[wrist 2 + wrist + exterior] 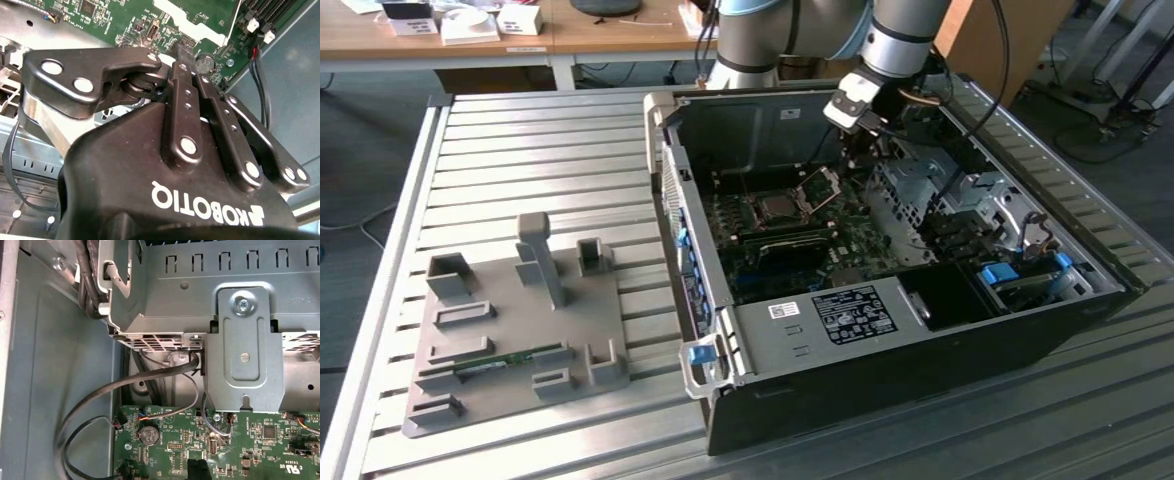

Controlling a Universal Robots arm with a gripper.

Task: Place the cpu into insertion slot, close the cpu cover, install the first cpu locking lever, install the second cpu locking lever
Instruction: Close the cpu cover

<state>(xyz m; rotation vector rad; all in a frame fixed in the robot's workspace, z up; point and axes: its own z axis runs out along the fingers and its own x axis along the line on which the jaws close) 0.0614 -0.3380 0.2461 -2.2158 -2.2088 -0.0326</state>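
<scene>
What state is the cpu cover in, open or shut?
Open: in the exterior view the cpu cover stands tilted up beside the insertion slot.

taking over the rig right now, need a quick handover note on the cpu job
End effector: looks shut, nothing visible in its grip; it hangs inside the open computer case, apart from the socket.
Cpu: lying in the insertion slot.
Cpu cover: raised, tilted up on the side of the slot toward the exterior view's right.
Done: cpu placed.
Left: close the cover, then both locking levers.
</scene>
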